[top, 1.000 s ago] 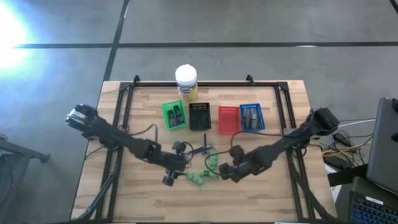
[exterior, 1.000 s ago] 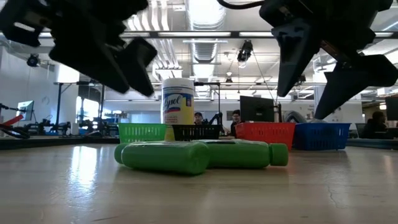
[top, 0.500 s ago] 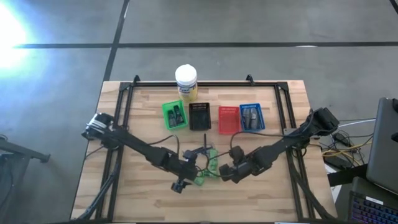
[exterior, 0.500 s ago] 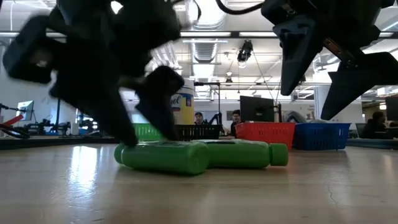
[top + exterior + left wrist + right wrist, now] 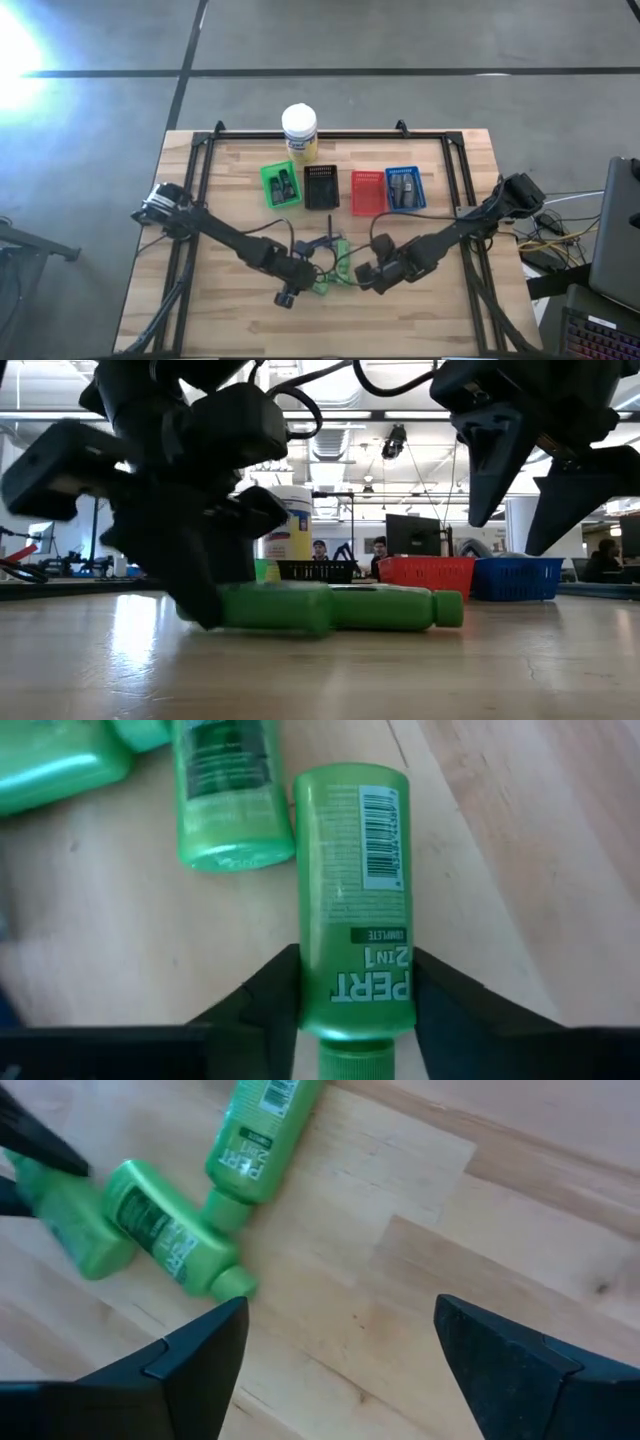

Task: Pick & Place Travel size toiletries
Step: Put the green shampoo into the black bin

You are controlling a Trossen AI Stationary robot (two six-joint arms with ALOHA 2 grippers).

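1. Biggest thing first: the wooden table (image 5: 200,300), with the yellow jar (image 5: 299,130) at the back edge and a row of four little baskets in front of it: green basket (image 5: 281,184), black basket (image 5: 321,186), red basket (image 5: 367,192), blue basket (image 5: 404,188). The green and blue ones already hold some dark tubes, so I'd say sorting is partly done.

2. My left arm is the one that changed. A second ago it hung off to the left of the pile; now the left gripper (image 5: 355,990) is down at the table, its fingers straddling a green bottle (image 5: 355,910) near the cap end. The fingers sit snug against both sides of it, narrow, though I can't swear they're squeezing yet.

3. The right gripper (image 5: 340,1350) hasn't budged over that second. It hovers just right of the pile with its jaws spread wide and nothing between them.

4. The pile itself: the other green bottles (image 5: 170,1240) lie just beside the one I'm on, mid-table in front of the baskets, with a slim dark stick (image 5: 328,228) close behind them.

5. What it means: reach done, grasp basically set. Next I'd confirm the squeeze, lift, and carry toward the baskets. The bottle looks slick and rounded, so it could slip.
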